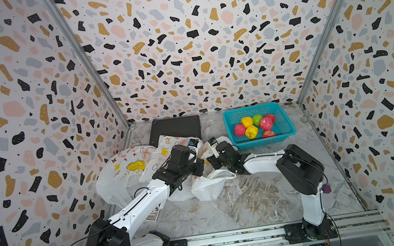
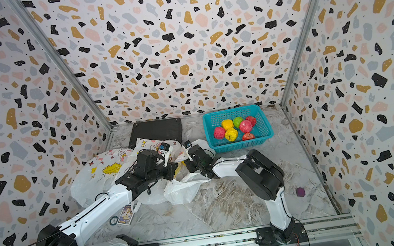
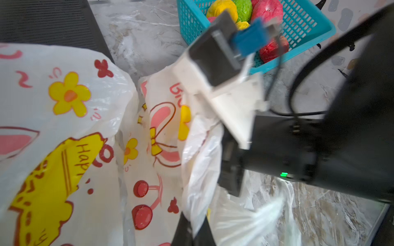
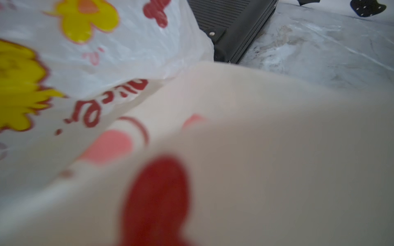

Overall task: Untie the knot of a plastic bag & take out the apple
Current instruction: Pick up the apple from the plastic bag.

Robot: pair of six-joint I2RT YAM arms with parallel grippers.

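Right, both arms meet mid-table over a pile of bags. The left gripper (image 1: 201,167) has its jaws together, pinched on a bunched strand of the white plastic bag (image 3: 198,153). In the left wrist view that strand runs up from it to the right gripper (image 1: 211,162). In both top views the two tools sit tip to tip, nearly touching.

I can't tell how the right gripper's jaws stand. Its tips are buried in the film, and the right wrist view is blanked by printed plastic close against the lens.

The plastic bag lies on the marble table (image 1: 252,199), left of centre, in front of the black ribbed panel (image 1: 176,127) and just beside the teal basket (image 1: 265,141). The printed bags (image 1: 119,170) (flowers, rabbit ears, cherries) overlap it on the left. The knot is not discernible.

As for the apple in the bag, I can't make it out. Only a yellow patch shows between the grippers — print or fruit, unclear. The basket holds seven pieces of coloured fruit (image 1: 265,123) — red, pink, yellow, green.
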